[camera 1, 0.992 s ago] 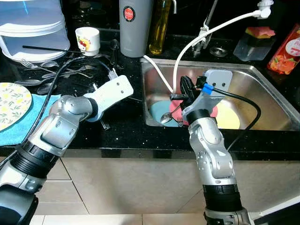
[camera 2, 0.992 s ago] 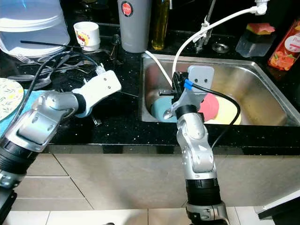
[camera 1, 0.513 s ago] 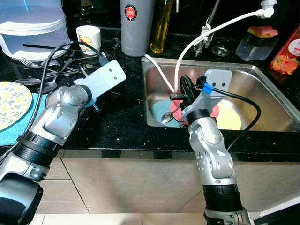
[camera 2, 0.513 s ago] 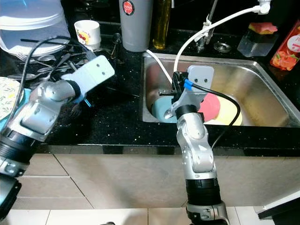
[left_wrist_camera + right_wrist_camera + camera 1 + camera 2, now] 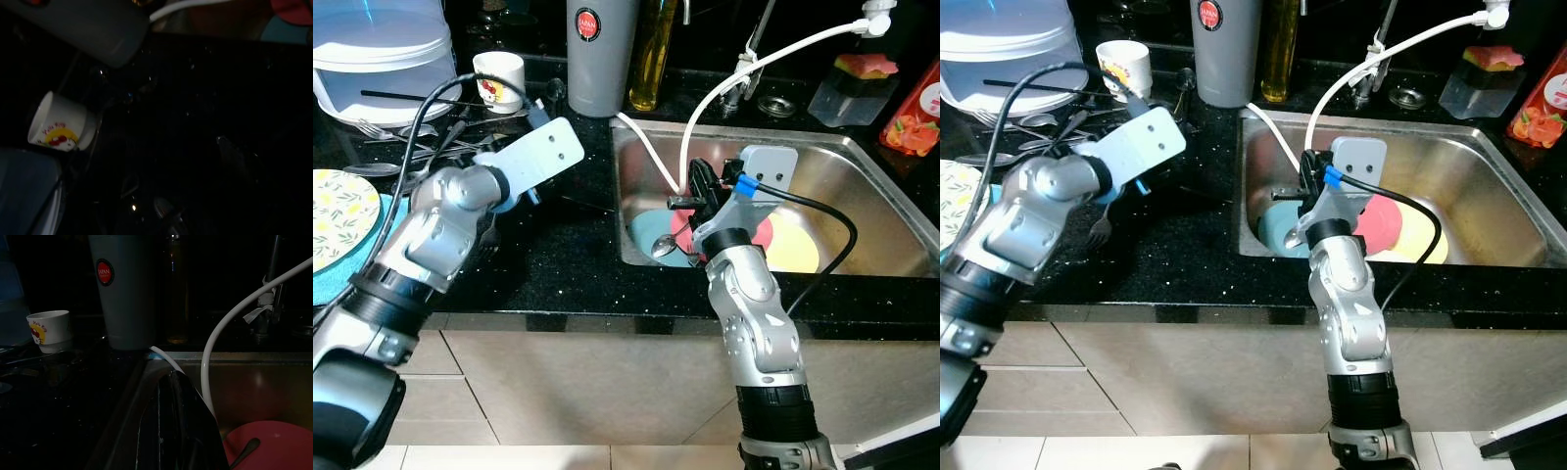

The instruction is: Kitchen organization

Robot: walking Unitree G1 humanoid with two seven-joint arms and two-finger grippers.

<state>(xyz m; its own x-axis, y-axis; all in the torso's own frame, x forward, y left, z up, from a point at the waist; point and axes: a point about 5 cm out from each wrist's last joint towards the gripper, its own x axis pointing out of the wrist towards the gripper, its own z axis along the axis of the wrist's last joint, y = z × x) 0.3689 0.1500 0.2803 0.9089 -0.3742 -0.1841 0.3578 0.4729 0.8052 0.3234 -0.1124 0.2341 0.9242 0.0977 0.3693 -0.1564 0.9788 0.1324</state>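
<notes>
R gripper [image 5: 698,186] nearer spoon [image 5: 663,246].
Spoon in sink [image 5: 862,157] just below R's closed fingers; L gripper [image 5: 1131,93]: can't tell.

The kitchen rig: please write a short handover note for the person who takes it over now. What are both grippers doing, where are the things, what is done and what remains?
Right gripper: fingers shut, empty, poised over the left end of the sink.
Left gripper: arm raised over the black counter near the loose cutlery; its fingers cannot be made out.
In the sink: teal plate with a spoon on it, pink plate, yellow plate.
On the counter: white cup, grey tumbler, patterned plate on a blue cloth.
Done: nothing clearly put away.
Left: dishes in the sink, cutlery on the counter.
</notes>
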